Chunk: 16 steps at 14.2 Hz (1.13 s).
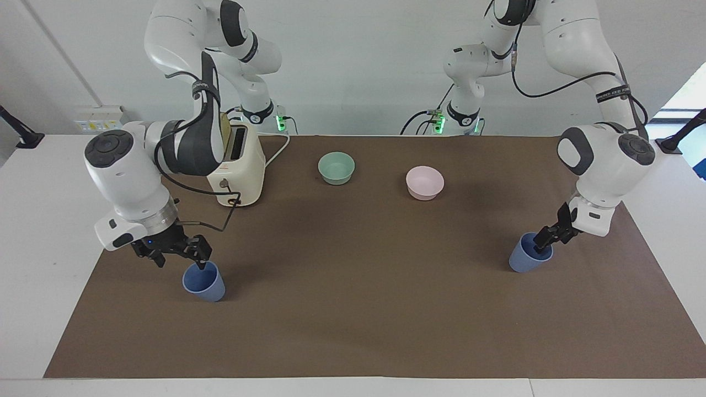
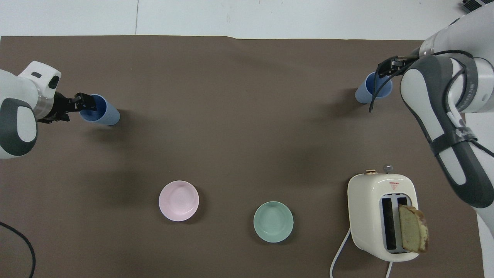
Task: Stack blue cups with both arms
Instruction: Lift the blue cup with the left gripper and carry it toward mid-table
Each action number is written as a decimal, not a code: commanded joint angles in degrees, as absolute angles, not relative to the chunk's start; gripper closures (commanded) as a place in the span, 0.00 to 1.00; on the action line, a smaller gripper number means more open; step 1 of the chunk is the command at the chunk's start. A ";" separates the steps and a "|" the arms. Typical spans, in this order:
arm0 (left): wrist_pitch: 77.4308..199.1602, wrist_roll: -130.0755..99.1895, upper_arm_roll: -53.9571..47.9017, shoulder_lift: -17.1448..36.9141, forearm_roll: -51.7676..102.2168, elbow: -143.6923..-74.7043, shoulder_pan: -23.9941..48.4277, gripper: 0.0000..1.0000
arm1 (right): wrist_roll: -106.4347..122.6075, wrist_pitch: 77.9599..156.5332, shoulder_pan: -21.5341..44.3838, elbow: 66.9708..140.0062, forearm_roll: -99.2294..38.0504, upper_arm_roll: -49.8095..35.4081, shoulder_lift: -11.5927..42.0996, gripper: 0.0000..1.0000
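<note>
While both arms are bent down low over the brown mat [image 1: 353,331], each one has its own blue cup to deal with. The left arm comes in from its base, elbows over and drops its wrist almost straight down, so the left gripper [image 1: 543,241] sits right at the rim of the blue cup at the left arm's end [image 1: 528,261] of the table; one finger looks dipped inside the mouth and the other outside the wall, so the jaws are parted around the rim, not clamped as far as I can see. From the overhead view it's the same story, left gripper [image 2: 85,104] poking into that cup [image 2: 101,112]. The right arm is folded over the toaster [image 1: 238,168], wrist tilted down, and the right gripper [image 1: 190,255] is spread fairly wide, one fingertip just over the rim of the blue cup at the right arm's end [image 1: 205,284]; can't tell if it actually touches. Both cups stand upright on the mat, well apart, farther from the robots than the pale green bowl [image 1: 336,167] and pale pink bowl [image 1: 424,182]. Toaster has a slice of bread [image 2: 413,228] sticking out of it.
</note>
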<state>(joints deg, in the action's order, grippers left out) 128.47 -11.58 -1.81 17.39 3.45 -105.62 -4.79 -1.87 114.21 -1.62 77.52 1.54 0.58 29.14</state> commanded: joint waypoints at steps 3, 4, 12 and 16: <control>128.06 -11.95 -1.41 17.05 4.13 -105.74 -4.57 1.00 | 0.35 117.15 -2.90 75.94 2.72 -0.18 32.25 0.00; 128.06 -11.78 -1.41 17.14 4.13 -105.56 -4.48 1.00 | 0.35 117.25 -3.07 76.02 2.64 -0.18 32.52 0.00; 118.49 -16.59 -2.90 16.79 5.71 -94.68 -2.82 1.00 | 3.25 120.50 -4.92 80.59 1.23 -0.26 32.96 0.00; 114.70 -25.73 -2.81 14.68 4.83 -92.11 3.58 1.00 | 3.08 120.24 -4.48 81.82 1.14 -0.35 32.70 0.00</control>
